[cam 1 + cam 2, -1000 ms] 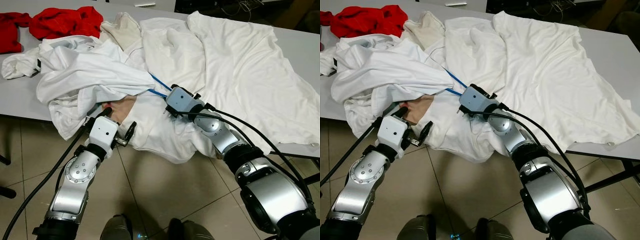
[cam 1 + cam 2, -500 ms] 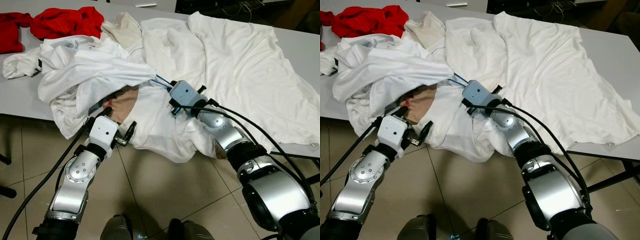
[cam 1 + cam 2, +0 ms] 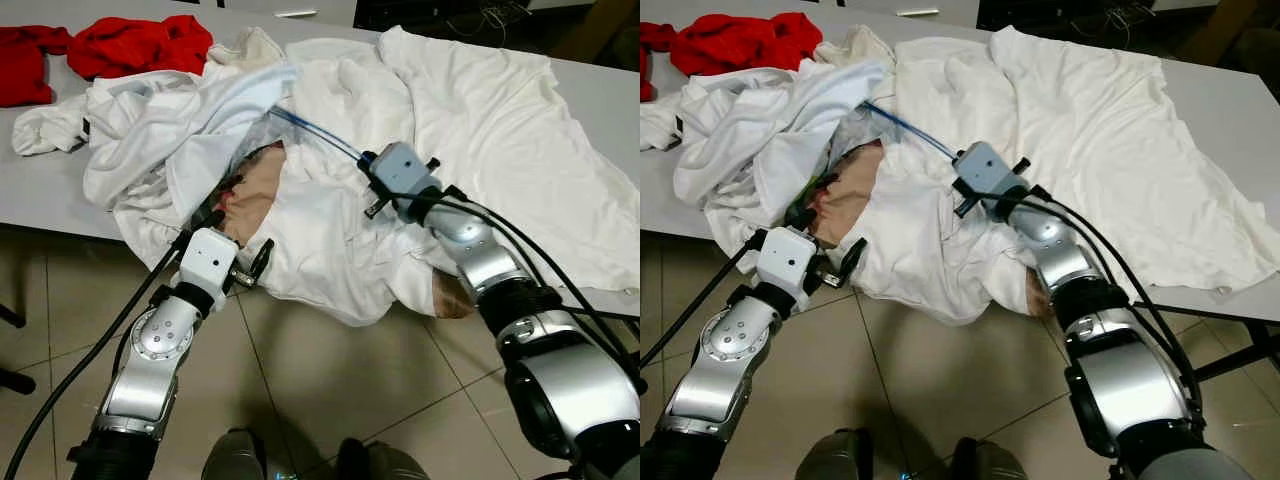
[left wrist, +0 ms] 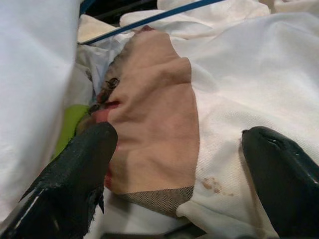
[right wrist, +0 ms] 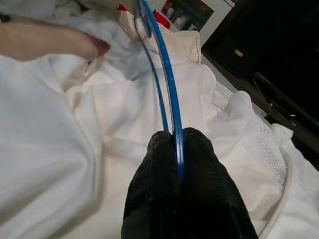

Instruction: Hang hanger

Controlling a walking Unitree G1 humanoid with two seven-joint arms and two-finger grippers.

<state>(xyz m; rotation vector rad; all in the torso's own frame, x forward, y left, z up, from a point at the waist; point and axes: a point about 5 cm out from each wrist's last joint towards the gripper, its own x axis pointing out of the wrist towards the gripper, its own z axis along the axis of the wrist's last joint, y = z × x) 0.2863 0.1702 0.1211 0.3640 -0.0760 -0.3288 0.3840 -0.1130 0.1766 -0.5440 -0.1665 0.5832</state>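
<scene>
right gripper [image 5: 175, 149]: fingers clenched on the blue hanger [image 3: 315, 132], its thin wire pinched between the two black pads; gripper sits over the white heap in the middle of the tabletop [image 3: 40, 190].
blue hanger: runs from the right gripper up and to the robot's left, far end buried under a fold of white cloth; in the right wrist view two blue wires run away from the fingers over white fabric.
left gripper [image 4: 179, 164]: fingers spread apart, nothing held, at the near edge of the tabletop, pointing into the laundry; one finger [image 4: 82, 164] by a red patch and a bit of green cloth, the other over white fabric.
tan garment [image 3: 255, 195]: lies in the heap just ahead of the left gripper, half under white cloth, with a brown woven hem.
white laundry [image 3: 330, 230]: big pile over most of the tabletop, part hanging off the near edge toward the floor [image 3: 330, 390].
white sheet [image 3: 520, 150]: spread flat on the robot's right.
red clothes [image 3: 130, 45]: far left corner of the tabletop, well apart from both grippers.
</scene>
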